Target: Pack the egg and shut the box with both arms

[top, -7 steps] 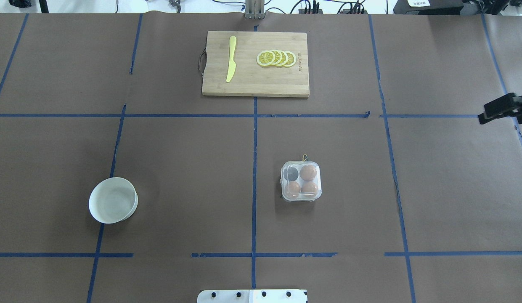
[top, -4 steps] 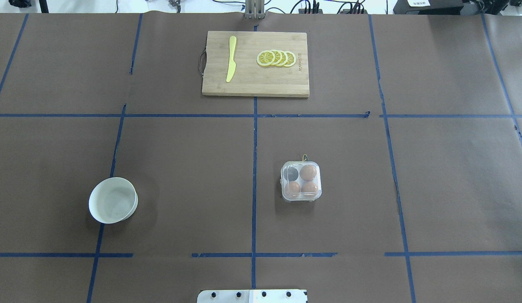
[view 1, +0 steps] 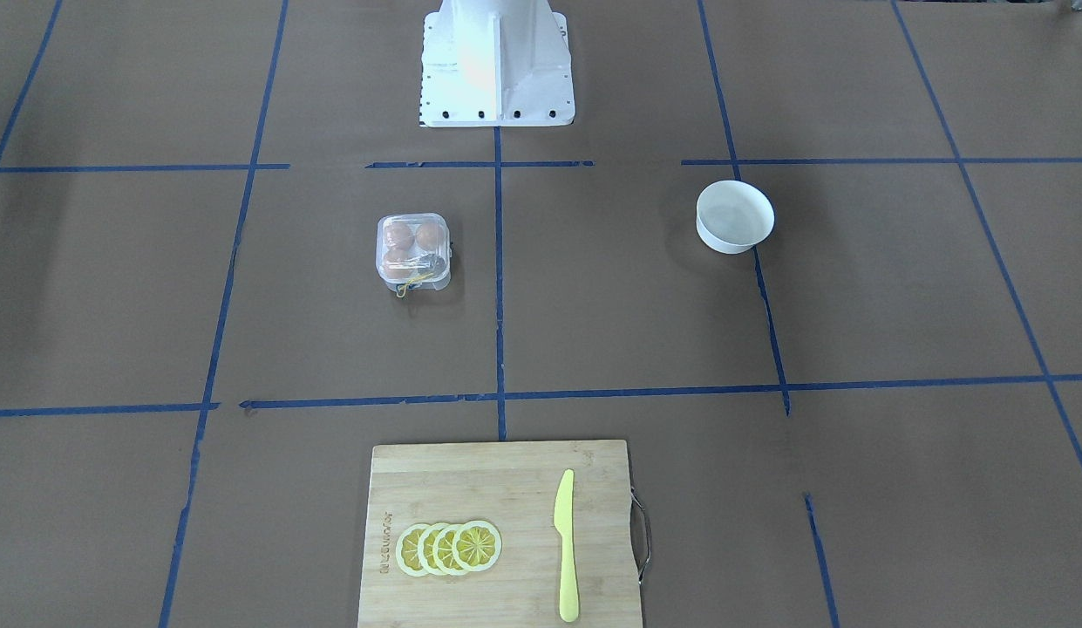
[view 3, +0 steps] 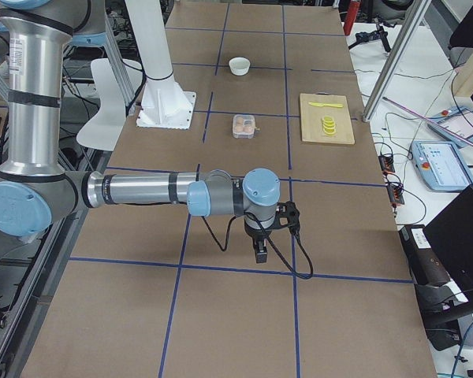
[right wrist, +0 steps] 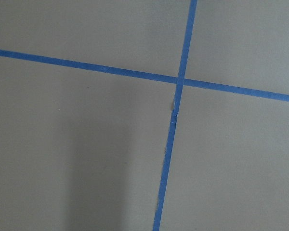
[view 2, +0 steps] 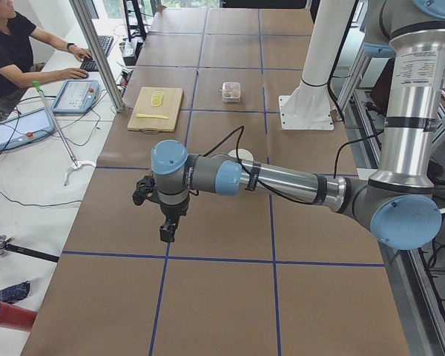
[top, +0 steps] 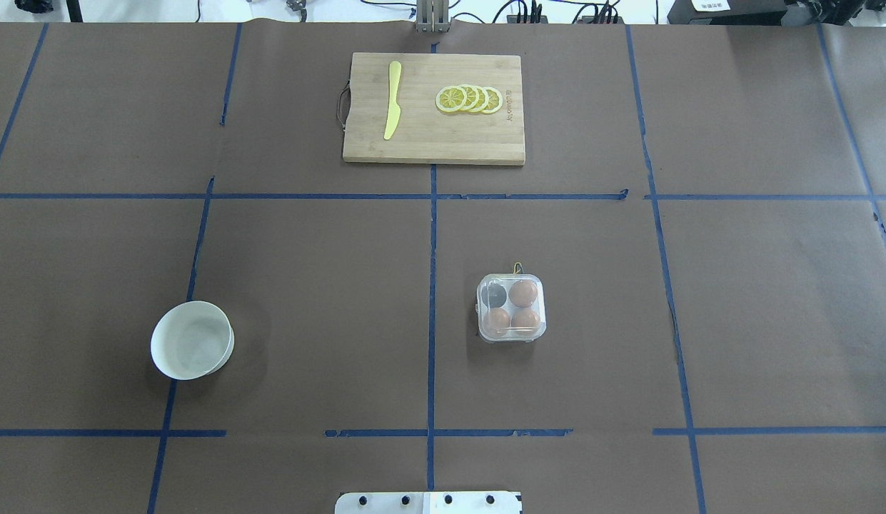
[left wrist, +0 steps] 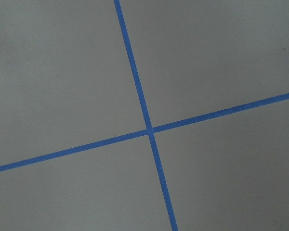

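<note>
The clear box (top: 511, 308) stands right of the table's centre line, its lid down over the cups; it also shows in the front view (view 1: 413, 253). Three orange-brown eggs sit in it: one at the far right (top: 522, 292) and two in the near cups (top: 497, 320). The far left cup (top: 494, 293) looks dark and holds no egg. My left gripper (view 2: 167, 230) hangs over the table's left end, far from the box. My right gripper (view 3: 260, 250) hangs over the right end. I cannot tell whether either is open or shut.
A wooden cutting board (top: 433, 146) lies at the far middle with lemon slices (top: 470, 98) and a yellow knife (top: 392, 100). A white bowl (top: 192, 340) stands at the near left. The white pedestal (view 1: 497, 61) is at the robot's edge.
The right gripper's black tip at the overhead view's right edge has moved out of view. A small dark tip at the left edge is gone too. The box has not moved.
</note>
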Controlling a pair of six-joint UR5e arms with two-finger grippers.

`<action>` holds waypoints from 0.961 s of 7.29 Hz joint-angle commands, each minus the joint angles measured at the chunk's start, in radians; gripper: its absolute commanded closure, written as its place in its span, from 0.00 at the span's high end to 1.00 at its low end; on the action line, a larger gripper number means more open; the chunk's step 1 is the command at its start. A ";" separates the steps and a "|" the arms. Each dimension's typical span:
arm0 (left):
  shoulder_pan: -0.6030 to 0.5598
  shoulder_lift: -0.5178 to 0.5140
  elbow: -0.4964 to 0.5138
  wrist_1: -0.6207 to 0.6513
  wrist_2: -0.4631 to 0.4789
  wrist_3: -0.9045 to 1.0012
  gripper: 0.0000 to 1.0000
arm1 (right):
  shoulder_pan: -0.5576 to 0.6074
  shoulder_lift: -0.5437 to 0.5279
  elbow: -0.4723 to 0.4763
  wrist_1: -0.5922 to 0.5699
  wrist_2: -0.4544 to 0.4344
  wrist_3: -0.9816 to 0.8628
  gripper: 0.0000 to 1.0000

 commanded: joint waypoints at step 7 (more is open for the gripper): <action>-0.004 0.015 -0.029 0.036 -0.005 0.001 1.00 | 0.001 -0.009 -0.020 0.013 0.073 -0.016 1.00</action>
